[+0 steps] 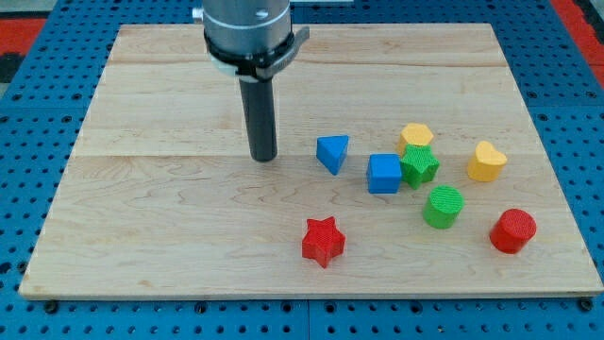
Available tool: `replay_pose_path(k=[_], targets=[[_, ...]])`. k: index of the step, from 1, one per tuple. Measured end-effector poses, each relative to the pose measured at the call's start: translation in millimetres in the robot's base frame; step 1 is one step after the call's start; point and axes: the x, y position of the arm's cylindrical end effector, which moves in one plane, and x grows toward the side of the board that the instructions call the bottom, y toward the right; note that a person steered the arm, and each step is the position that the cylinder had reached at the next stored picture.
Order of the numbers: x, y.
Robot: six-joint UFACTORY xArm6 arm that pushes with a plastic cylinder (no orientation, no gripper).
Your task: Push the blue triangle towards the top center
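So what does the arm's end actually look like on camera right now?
A grey metallic cylindrical housing with a pale collar enters at the view's top. From it hangs a straight dark rod, round and plain, ending at my tip. No cables or markings show.

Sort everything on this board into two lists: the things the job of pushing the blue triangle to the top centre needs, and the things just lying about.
Part of the job:
blue triangle
my tip, to the view's left of the triangle, not touching it

Just lying about:
blue cube
green star
yellow hexagon
yellow heart
green cylinder
red cylinder
red star
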Motion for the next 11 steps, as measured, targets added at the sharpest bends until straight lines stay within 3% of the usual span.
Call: replay_pose_path(k=[2, 4, 5, 7, 8, 10, 11], targets=[[57.9, 41.7], [56.7, 97.1], [32.2, 112.1], [-39.5, 40.8], [-35.4, 26.8], [-87.3, -12.5], [-83.7, -15.6]])
